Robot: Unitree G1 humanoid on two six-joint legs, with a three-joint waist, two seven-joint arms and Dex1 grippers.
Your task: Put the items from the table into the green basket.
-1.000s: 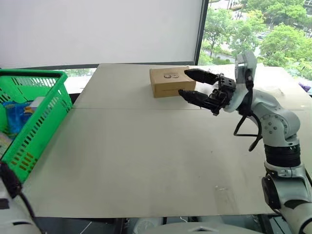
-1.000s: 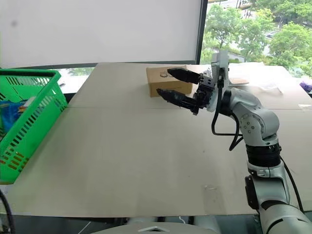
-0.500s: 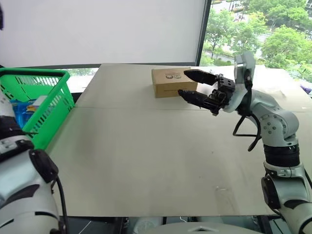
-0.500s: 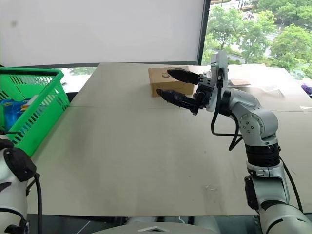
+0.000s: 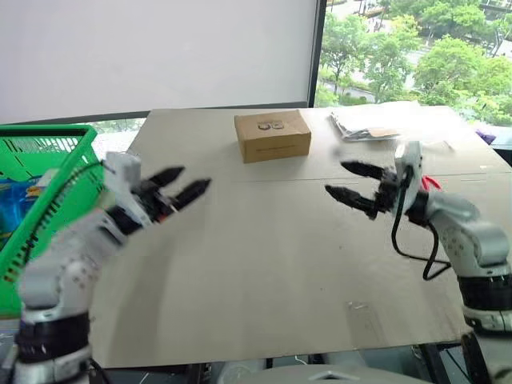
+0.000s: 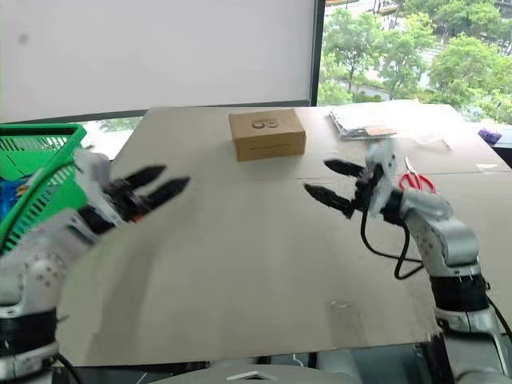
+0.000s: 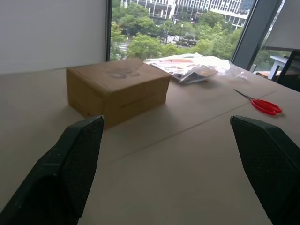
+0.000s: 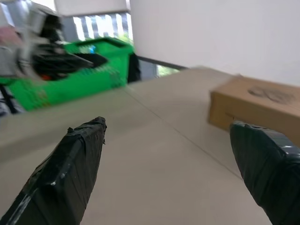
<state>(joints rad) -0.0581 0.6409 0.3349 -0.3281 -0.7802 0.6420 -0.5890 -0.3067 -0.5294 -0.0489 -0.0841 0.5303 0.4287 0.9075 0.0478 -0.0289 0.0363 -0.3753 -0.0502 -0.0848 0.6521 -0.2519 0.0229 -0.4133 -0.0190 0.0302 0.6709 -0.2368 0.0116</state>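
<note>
Both pincers spread, empty: left pincer [image 5: 180, 186], right pincer [image 5: 350, 182] | basket [image 5: 32, 148] sat at table [image 5: 264, 264] left edge, blue packet inside | risk: you could mistake the cardboard box [image 5: 272, 135] for cargo.

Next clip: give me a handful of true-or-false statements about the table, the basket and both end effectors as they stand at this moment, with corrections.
1. Both end effectors are open and empty. True: left end effector, right end effector.
2. A brown cardboard box lies on the table. True.
3. The green basket stands on the robot's right. False: it is on the left.
4. The right end effector grips the red scissors. False: they lie untouched on the table.
5. The box is inside the basket. False.
</note>
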